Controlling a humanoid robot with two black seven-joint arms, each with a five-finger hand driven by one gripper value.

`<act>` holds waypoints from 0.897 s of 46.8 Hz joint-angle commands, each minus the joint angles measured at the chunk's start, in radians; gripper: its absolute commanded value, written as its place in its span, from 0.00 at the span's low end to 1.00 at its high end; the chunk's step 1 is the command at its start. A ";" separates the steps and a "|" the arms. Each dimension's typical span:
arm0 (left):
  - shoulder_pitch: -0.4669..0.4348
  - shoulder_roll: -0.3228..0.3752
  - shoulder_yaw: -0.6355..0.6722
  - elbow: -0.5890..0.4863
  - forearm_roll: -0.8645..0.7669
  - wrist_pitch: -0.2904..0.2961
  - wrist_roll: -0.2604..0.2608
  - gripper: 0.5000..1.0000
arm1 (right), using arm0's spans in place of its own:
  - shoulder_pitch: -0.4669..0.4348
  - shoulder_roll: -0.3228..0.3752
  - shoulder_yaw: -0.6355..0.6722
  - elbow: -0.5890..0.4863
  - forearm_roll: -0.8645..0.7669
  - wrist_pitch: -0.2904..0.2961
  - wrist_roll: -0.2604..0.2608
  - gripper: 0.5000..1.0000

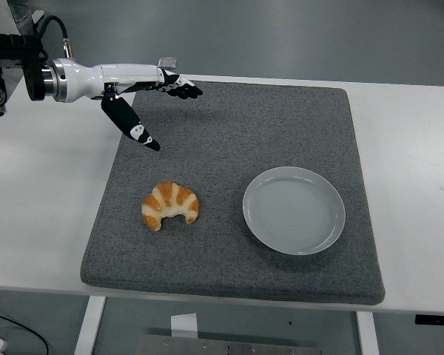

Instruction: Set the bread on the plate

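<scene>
A golden croissant (171,205) with pale stripes lies on the grey mat (229,133), left of centre and near the front. To its right sits an empty pale grey plate (293,210). My left hand (163,107) reaches in from the upper left over the mat's back-left corner, above and behind the croissant. Its fingers (179,86) stretch out to the right and the thumb (133,127) points down toward the bread, with nothing held. No right arm shows.
The mat lies on a white table (44,192) that stretches out on both sides of it. A small grey object (167,63) lies on the floor beyond the table's far edge.
</scene>
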 commanded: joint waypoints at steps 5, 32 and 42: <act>-0.001 0.084 0.007 -0.109 0.010 0.011 0.001 1.00 | 0.000 0.000 0.000 0.000 0.000 0.000 0.000 0.86; 0.101 0.150 0.070 -0.268 0.068 0.272 0.048 0.97 | 0.000 0.000 0.000 0.000 0.000 0.000 0.000 0.86; 0.154 0.092 0.072 -0.279 0.105 0.276 0.048 0.97 | 0.000 0.000 0.000 0.000 0.000 0.000 0.000 0.86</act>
